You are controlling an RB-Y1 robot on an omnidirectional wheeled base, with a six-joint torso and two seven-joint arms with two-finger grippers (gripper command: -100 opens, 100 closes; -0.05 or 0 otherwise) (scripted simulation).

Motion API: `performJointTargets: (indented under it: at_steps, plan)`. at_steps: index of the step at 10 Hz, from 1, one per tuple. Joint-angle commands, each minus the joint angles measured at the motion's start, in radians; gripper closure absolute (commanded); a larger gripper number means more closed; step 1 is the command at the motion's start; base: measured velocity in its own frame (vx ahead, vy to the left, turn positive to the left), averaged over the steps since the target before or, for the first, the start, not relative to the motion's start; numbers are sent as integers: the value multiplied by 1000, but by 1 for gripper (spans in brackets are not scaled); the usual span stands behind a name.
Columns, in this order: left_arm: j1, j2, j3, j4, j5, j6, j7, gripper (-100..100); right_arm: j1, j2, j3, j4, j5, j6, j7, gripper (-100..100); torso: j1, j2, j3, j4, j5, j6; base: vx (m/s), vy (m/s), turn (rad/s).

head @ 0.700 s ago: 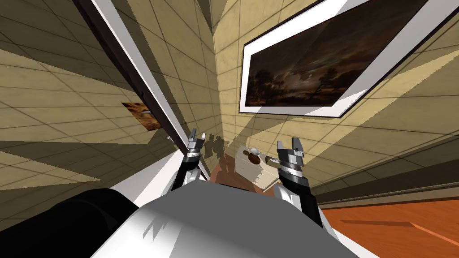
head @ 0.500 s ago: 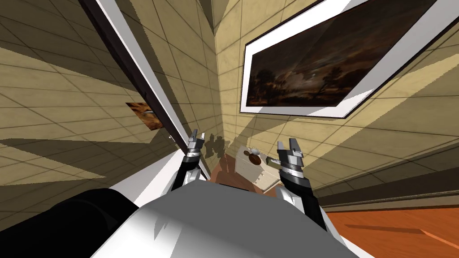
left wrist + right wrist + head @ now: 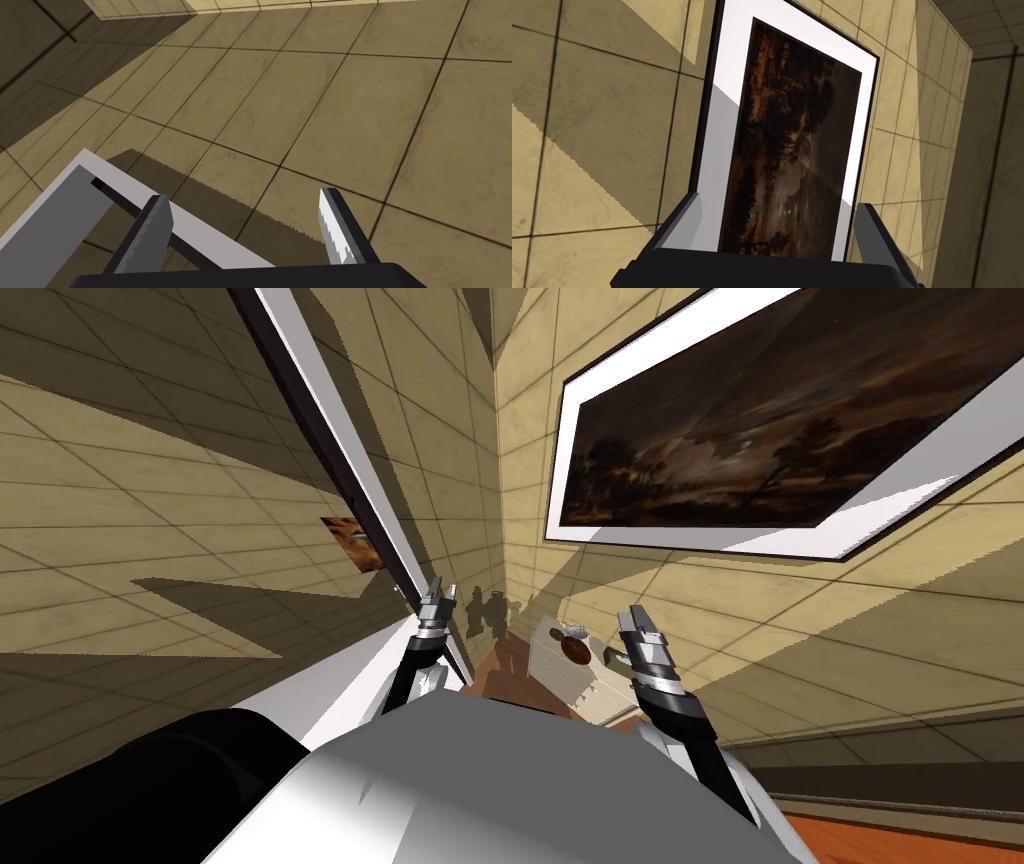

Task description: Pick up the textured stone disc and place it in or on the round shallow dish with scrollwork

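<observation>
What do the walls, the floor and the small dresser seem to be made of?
Walls: matte tan tiles, faintly mottled like stone, with dark grout lines in a grid. Floor: flat orange-brown, probably wood, though no grain shows. Dresser: plain cream, perhaps painted; material unclear.

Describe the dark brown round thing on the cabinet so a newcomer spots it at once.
Below the big framed dark painting, near the walls' corner, stands a small pale cabinet. On its top lies the dark brown round thing; its neighbour there is pale grey-white.
</observation>
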State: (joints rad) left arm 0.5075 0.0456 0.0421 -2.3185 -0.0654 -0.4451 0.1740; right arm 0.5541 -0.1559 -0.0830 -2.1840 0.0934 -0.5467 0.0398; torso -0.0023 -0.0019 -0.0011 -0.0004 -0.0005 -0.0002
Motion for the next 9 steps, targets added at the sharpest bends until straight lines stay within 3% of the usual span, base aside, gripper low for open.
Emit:
performJointTargets:
  at_steps: [1, 3, 9]
  plan:
    - [0, 0, 0, 0, 0, 0, 0, 0, 8, -14, -8, 3, 33, 3, -6, -100, 0, 0, 0, 0, 0, 0, 18, -24, 74]
    - [0, 0, 0, 0, 0, 0, 0, 0, 39, -55, -34, 24, 101, 3, -24, -100, 1, 0, 0, 0, 0, 0, 21, -24, 185]
    - [0, 0, 0, 0, 0, 0, 0, 0, 87, -112, -74, 67, 255, 3, -55, -100, 1, 0, 0, 0, 0, 1, 19, -22, 144]
